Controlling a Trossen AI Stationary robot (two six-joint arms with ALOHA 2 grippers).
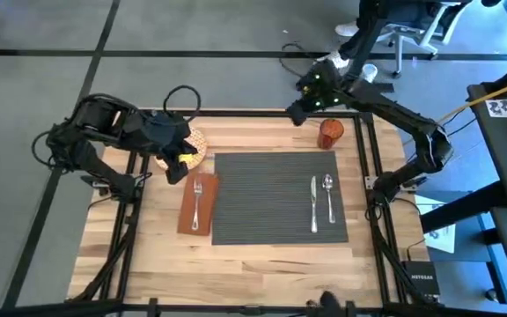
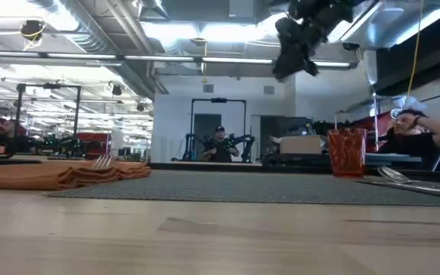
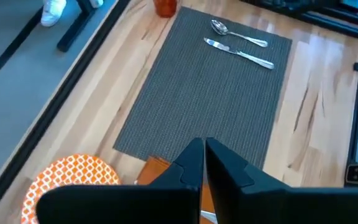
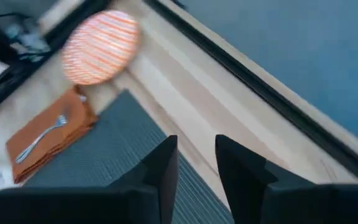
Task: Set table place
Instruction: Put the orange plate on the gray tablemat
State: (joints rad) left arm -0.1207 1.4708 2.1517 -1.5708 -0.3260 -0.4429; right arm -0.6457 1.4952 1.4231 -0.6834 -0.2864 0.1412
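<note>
The table (image 1: 245, 260) is a light-wood top with black rails. On its middle lies the grey ribbed mat (image 1: 280, 195), its surface bare but for the cutlery at its right side: the knife (image 1: 313, 204) and, just beside it on the right, the spoon (image 1: 328, 195), lying parallel. The brown napkin (image 1: 197, 204) lies along the mat's left edge, on the wood, with the fork (image 1: 198, 198) resting on top of it. The orange-patterned plate (image 1: 194, 148) sits on the wood near the table's far left corner, off the mat and mostly under the left arm. The orange cup (image 1: 330, 133) stands upright on the wood just beyond the mat's far right corner.

The left gripper (image 3: 204, 163) hangs over the near edge of the plate and the napkin's far end, its fingers pressed together with nothing between them. The right gripper (image 4: 196, 163) is raised over the table's far edge, left of the cup, fingers a little apart and empty
</note>
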